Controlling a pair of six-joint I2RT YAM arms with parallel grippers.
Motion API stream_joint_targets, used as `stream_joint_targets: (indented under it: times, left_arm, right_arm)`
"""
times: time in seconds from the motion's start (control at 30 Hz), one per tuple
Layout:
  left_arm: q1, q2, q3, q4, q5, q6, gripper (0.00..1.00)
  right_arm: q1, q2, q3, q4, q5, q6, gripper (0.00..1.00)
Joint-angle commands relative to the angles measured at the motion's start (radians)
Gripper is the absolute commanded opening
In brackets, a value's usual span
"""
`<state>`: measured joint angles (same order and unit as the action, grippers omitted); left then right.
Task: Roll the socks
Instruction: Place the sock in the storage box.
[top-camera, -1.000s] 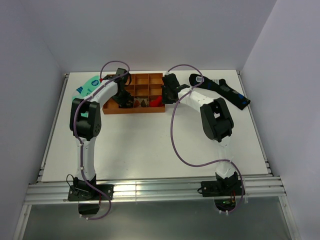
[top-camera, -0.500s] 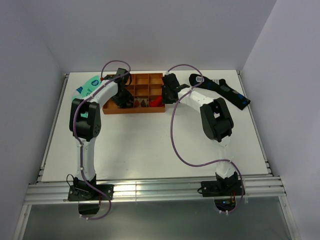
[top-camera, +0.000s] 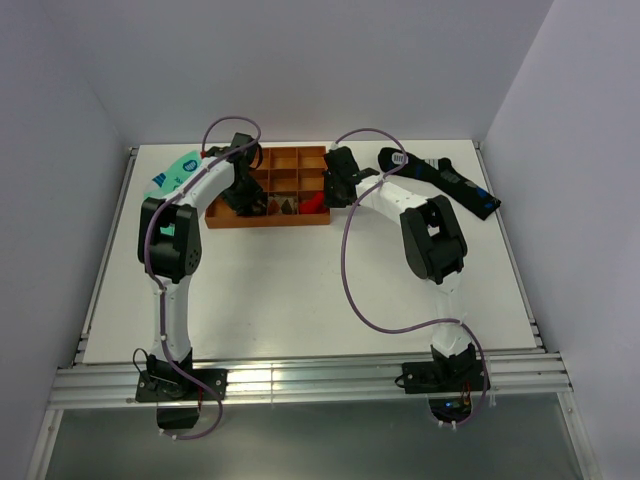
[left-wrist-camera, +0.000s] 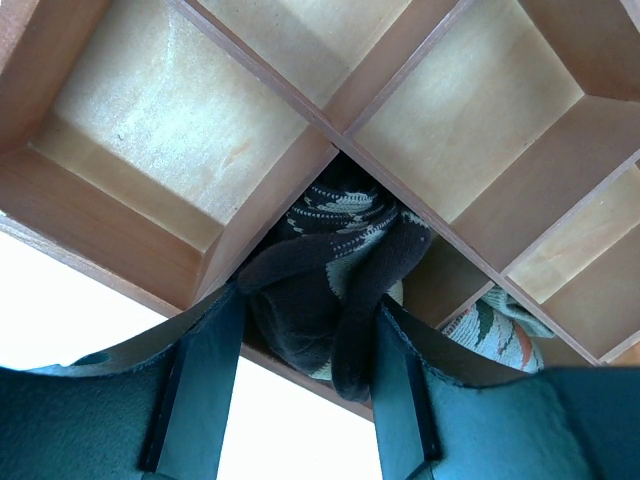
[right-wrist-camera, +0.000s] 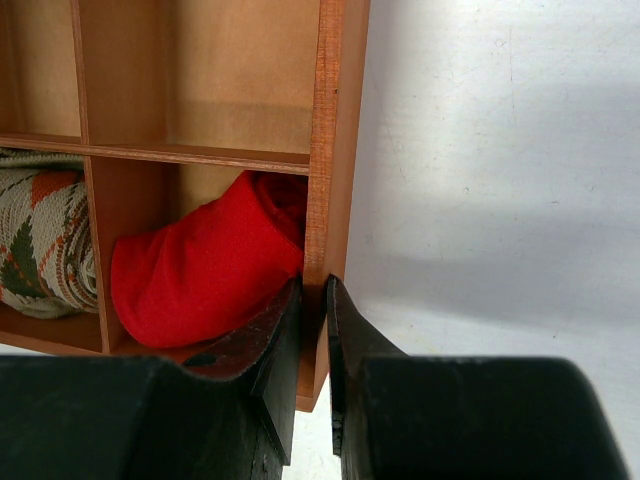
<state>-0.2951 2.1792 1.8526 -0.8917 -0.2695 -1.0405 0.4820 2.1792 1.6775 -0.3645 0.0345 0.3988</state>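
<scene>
Both grippers work at the wooden tray (top-camera: 300, 158), with the rolled socks (left-wrist-camera: 312, 285) sitting in one of its front-row compartments.

The left gripper (left-wrist-camera: 305, 318) reaches into that compartment, its jaws about half open on either side of the dark brown roll, not gripping it. One compartment to the right lies a green-and-orange patterned roll (right-wrist-camera: 45, 240), and a red roll (right-wrist-camera: 205, 270) fills the tray's front right corner. The right gripper (right-wrist-camera: 313, 305) has its jaws nearly together, clamping the tray's right wall beside the red roll. A mint-green sock (top-camera: 172, 172) lies left of the tray and a dark sock (top-camera: 445, 180) right of it.
</scene>
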Motion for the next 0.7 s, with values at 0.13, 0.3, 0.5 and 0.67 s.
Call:
stream_joint_targets:
  times: [0.13, 0.3, 0.5, 0.67]
  left_arm:
    - [0.007, -0.061, 0.019, -0.02, 0.003, 0.037, 0.56]
    - [0.005, -0.078, 0.034, -0.015, 0.013, 0.04, 0.56]
    - [0.005, -0.084, 0.057, -0.027, 0.019, 0.05, 0.57]
    - [0.005, -0.084, 0.042, -0.026, 0.021, 0.059, 0.57]
  right_arm:
    - [0.006, 0.086, 0.008, 0.036, -0.015, -0.021, 0.0]
    - [0.006, 0.086, 0.007, 0.038, -0.015, -0.021, 0.0]
    - [0.006, 0.087, 0.008, 0.038, -0.015, -0.021, 0.0]
    - [0.006, 0.086, 0.008, 0.038, -0.015, -0.023, 0.0]
